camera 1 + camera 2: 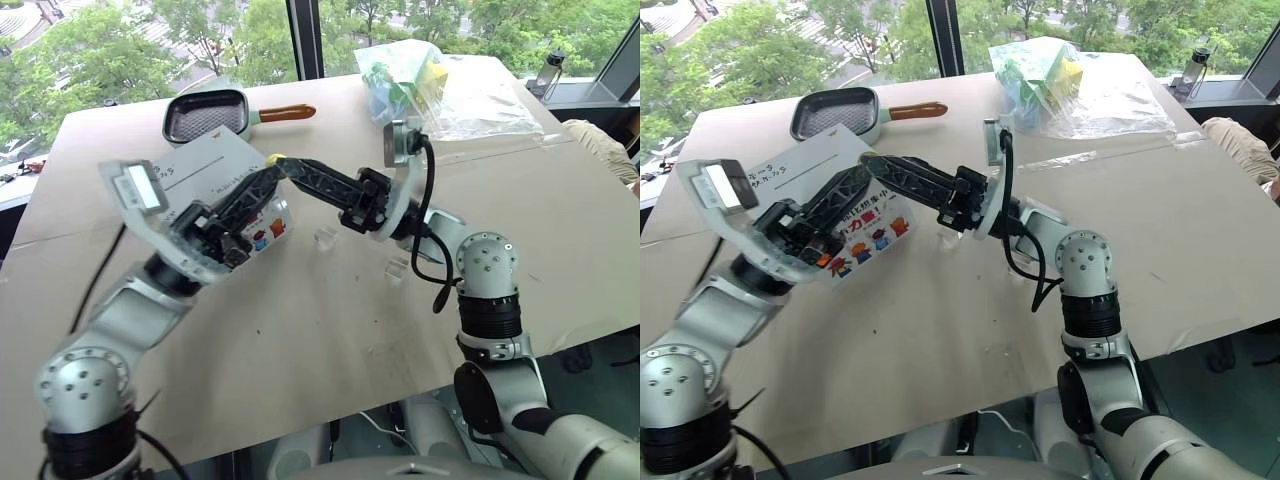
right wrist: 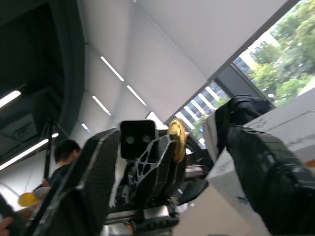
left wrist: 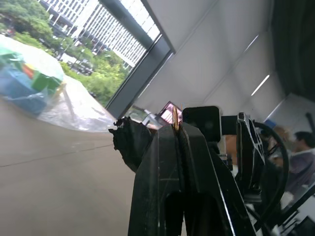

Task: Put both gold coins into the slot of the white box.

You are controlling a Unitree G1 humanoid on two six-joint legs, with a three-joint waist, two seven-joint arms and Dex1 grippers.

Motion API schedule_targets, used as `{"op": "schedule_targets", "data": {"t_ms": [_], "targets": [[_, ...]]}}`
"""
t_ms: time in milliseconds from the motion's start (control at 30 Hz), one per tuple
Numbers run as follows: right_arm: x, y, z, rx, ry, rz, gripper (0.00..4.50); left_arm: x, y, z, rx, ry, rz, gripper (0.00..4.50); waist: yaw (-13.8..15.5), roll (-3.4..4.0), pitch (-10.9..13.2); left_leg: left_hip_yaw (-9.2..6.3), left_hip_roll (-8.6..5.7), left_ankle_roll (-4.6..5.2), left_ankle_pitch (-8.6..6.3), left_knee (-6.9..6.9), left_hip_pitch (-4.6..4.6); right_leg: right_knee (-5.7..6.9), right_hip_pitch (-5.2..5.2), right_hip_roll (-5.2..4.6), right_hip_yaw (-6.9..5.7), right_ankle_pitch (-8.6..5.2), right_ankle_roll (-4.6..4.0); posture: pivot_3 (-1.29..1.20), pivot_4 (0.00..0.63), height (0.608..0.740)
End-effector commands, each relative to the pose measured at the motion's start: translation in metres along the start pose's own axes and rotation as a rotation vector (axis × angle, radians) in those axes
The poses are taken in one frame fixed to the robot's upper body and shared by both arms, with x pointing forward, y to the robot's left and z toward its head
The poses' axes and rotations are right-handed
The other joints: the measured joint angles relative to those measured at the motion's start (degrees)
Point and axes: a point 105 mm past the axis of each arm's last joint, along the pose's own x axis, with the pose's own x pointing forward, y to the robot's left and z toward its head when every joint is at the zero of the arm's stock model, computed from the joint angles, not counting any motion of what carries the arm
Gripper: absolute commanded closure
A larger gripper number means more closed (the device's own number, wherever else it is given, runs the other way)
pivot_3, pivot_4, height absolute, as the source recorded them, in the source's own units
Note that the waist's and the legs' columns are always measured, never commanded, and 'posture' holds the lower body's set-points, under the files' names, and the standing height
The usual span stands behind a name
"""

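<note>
Coin handover above box, none visibly slotted
My left gripper pinches a coin edge-on; right gripper stands open around it; box slot awaits

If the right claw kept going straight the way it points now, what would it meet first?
Probably the left claw pinching the small round gold coin, right between the right claw's open fingers; the white cardboard box lies beside that line. Depth is unclear.

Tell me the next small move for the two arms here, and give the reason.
Probably draw the right tool back, then carry the left tool toward the slot on the white box. The left tool is shut on a gold coin, seen edge-on between its fingertips, while the right tool's fingers stand open on either side of it, so the handover looks done.
</note>
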Motion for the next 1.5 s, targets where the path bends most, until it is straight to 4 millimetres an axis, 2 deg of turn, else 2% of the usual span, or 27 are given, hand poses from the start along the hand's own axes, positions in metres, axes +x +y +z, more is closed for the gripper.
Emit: {"op": "schedule_targets", "data": {"t_ms": [33, 167, 267, 400, 600, 767, 1167, 1500], "targets": [[-0.004, -0.001, 0.009, -0.176, 0.025, -0.008, 0.22, -0.011, 0.016, 0.022, 0.208, 0.106, 0.105, 4.5, 0.0, 0.02, 0.0, 0.0, -0.01, 0.0, 0.0, -0.01, 0.01, -0.02, 0.01, 0.08, -0.01, 0.0, 0.0, 0.0, 0.15, 0.721], [-0.012, -0.008, 0.011, -0.432, 0.145, -0.04, 0.22, -0.024, 0.035, 0.05, 0.478, 0.277, 0.204, 4.5, -0.1, 0.08, 0.1, 0.01, -0.03, 0.01, 0.0, -0.06, 0.0, -0.07, 0.01, 0.14, -0.02, -0.01, 0.01, 0.0, 0.15, 0.721], [-0.012, -0.011, 0.016, -0.608, 0.225, -0.08, 0.22, -0.029, 0.048, 0.073, 0.625, 0.369, 0.183, 4.5, -0.2, 0.19, 0.1, 0.06, -0.03, 0.01, 0.0, -0.18, 0.02, -0.14, -0.01, 0.15, 0.01, -0.01, 0.01, 0.0, 0.15, 0.721], [-0.006, -0.013, 0.018, -0.78, 0.3, -0.123, 0.22, -0.034, 0.068, 0.075, 0.709, 0.534, 0.116, 4.5, -0.2, 0.2, 0.1, 0.05, 0.04, 0.0, 0.0, -0.26, 0.01, -0.14, -0.06, 0.16, -0.02, -0.02, 0.0, 0.0, 0.15, 0.721], [0.011, 0.006, 0.023, -0.821, 0.283, -0.107, 0.22, -0.04, 0.101, 0.088, 0.73, 0.625, 0.111, 4.5, -0.2, 0.17, 0.2, -0.02, 0.04, -0.01, 0.0, -0.29, -0.19, -0.31, -0.17, 0.04, -0.09, -0.01, 0.0, 0.0, 0.15, 0.721], [0.014, 0.013, 0.017, -0.824, 0.288, -0.094, 0.22, -0.044, 0.116, 0.091, 0.718, 0.676, 0.103, 4.5, -0.2, 0.16, 0.2, -0.05, 0.04, 0.0, 0.0, -0.3, -0.29, -0.43, -0.24, -0.12, -0.12, -0.01, 0.01, 0.0, 0.15, 0.721], [0.013, 0.013, 0.01, -0.821, 0.304, -0.082, 0.22, -0.049, 0.123, 0.074, 0.669, 0.797, 0.061, 4.5, -0.2, 0.13, 0.1, -0.06, 0.02, 0.01, -0.01, -0.2, -0.25, -0.18, -0.24, -0.17, -0.12, -0.01, 0.02, 0.0, 0.15, 0.721], [0.014, 0.014, 0.008, -0.827, 0.314, -0.072, 0.22, -0.047, 0.122, 0.068, 0.642, 0.802, 0.077, 4.5, -0.3, 0.13, 0.1, -0.02, 0.02, 0.01, -0.01, -0.19, -0.22, -0.14, -0.24, -0.17, -0.07, -0.01, 0.02, 0.0, 0.15, 0.721]]}}
